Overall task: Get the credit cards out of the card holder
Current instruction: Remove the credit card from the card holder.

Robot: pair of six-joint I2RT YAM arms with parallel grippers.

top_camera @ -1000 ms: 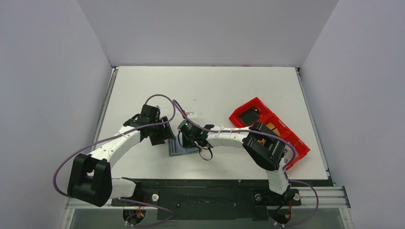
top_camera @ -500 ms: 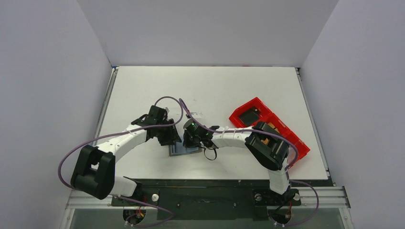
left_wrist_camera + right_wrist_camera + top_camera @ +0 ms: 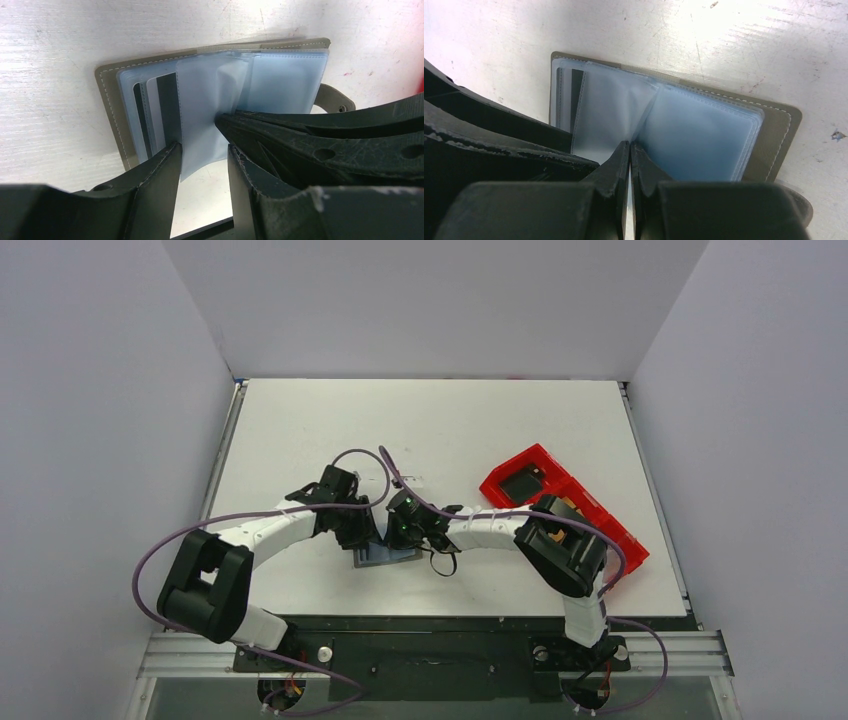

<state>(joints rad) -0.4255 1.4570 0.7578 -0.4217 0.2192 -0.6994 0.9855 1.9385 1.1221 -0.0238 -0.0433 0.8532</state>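
Card holder is laid open mid-frame; one sleeve is straddled by the spread left gripper; right gripper is pressed together.

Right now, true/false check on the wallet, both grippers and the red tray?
1. The wallet lies open on the table. True.
2. The right gripper is open. False: it is shut, its tips at the wallet's fold.
3. The left gripper straddles a clear sleeve. True.
4. The wallet sits in the red tray. False: it is on the table, apart from the tray.
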